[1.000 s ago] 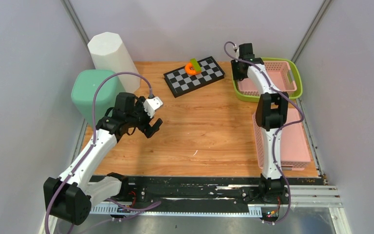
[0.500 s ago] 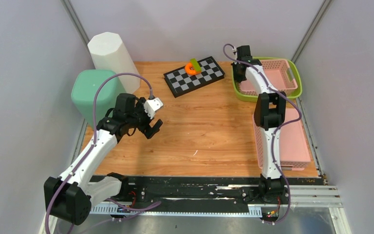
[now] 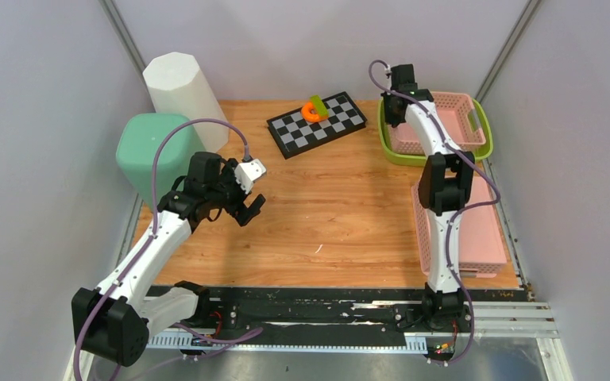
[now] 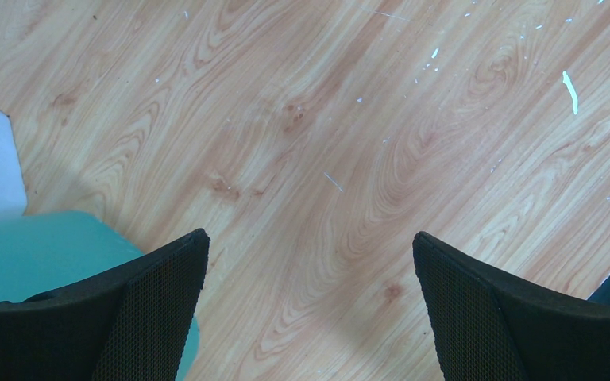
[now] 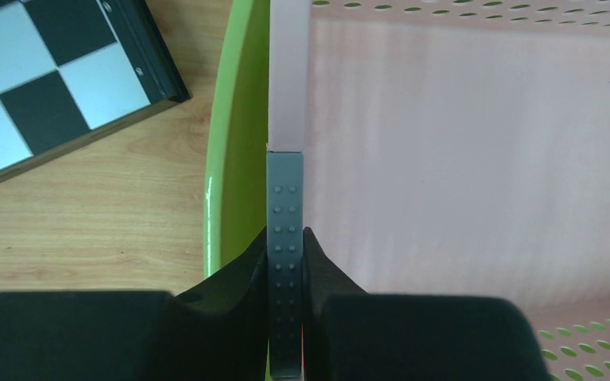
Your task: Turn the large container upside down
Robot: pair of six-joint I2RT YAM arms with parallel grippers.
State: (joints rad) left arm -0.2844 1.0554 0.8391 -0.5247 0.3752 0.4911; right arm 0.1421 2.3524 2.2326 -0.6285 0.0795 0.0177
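At the worktop's (image 3: 349, 214) far right corner, the pink basket (image 3: 453, 127) sits nested in a green tray (image 3: 488, 143). The right gripper (image 5: 286, 238) is pinched tight on the basket's wall on the chessboard (image 3: 330, 127) side. The left gripper (image 4: 310, 238) hangs spread wide and empty beside a teal bin (image 3: 147, 151).

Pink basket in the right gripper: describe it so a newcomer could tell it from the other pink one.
At the far right corner of the wooden table sits a lime-green tray. The pink basket is nested inside that tray, with the right gripper clamped on its left wall. The other pink basket lies on its own along the right edge, nearer the arm bases.
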